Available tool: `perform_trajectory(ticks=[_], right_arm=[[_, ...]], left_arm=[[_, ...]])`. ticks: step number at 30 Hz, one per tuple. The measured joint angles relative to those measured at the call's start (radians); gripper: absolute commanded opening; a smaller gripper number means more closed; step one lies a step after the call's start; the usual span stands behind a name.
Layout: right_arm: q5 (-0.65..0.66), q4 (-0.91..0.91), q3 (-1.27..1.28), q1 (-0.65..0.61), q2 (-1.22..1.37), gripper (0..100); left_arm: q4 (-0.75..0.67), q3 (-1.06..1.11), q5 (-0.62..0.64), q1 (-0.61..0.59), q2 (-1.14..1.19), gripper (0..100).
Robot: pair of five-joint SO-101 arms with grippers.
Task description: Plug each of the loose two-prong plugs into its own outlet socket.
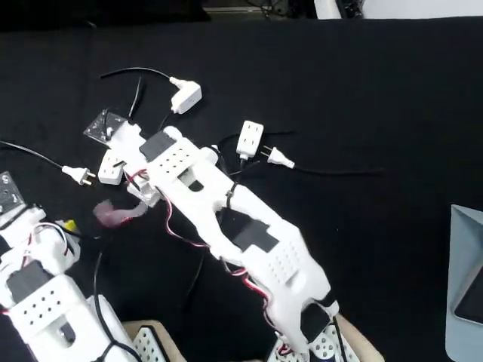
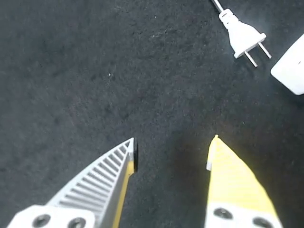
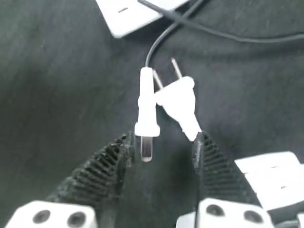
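Right wrist view first: the right fingers are released and part open, clamping nothing. Two plugs lie side by side between the tips. One is a two-prong plug, prongs aimed away, its cord end touching one fingertip. The other is a slim plug, edge-on, just beside the other finger. A socket block sits beyond them, and a second block sits beside one finger.

Left wrist view: the left fingers are released too, with bare black counter between and ahead of them. A loose plug lies well past the tips, its prongs facing a white socket but apart from it.

High view count: three plugs show, that loose one at left, an angled plug upper left and a centre plug. Three sockets show, one being a centre socket. Open counter runs across the upper right.
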Motion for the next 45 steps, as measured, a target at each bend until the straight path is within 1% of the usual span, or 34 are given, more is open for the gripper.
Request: perform_trajectory(ticks=[9, 13, 20, 25, 28, 33, 40, 45], right_arm=[[0.002, 0.098, -0.143, -0.038, 0.075, 19.1], [0.002, 0.109, -0.198, -0.054, 0.146, 19.1], [0.0, 0.176, -0.336, -0.054, 0.239, 18.8], [0.0, 0.199, -0.422, -0.049, 0.302, 7.0], [0.0, 0.201, -0.451, -0.04, 0.325, 1.6], [0.0, 0.252, -0.489, -0.028, 0.325, 1.2], [0.002, 0.465, -0.647, -0.025, 0.325, 1.2], [-0.048, 0.477, -0.683, 0.017, 0.325, 1.2]], left_arm=[[-0.006, 0.089, 0.005, 0.0, -0.16, 25], [-0.006, 0.117, 0.005, 0.0, -0.226, 25], [-0.006, 0.138, 0.005, 0.0, -0.284, 25], [-0.006, 0.14, 0.005, 0.0, -0.284, 25], [-0.006, 0.14, 0.005, 0.0, -0.284, 25], [-0.006, 0.14, 0.005, 0.0, -0.284, 25], [-0.006, 0.14, 0.005, 0.0, -0.284, 25], [-0.006, 0.14, 0.005, 0.0, -0.296, 25]])
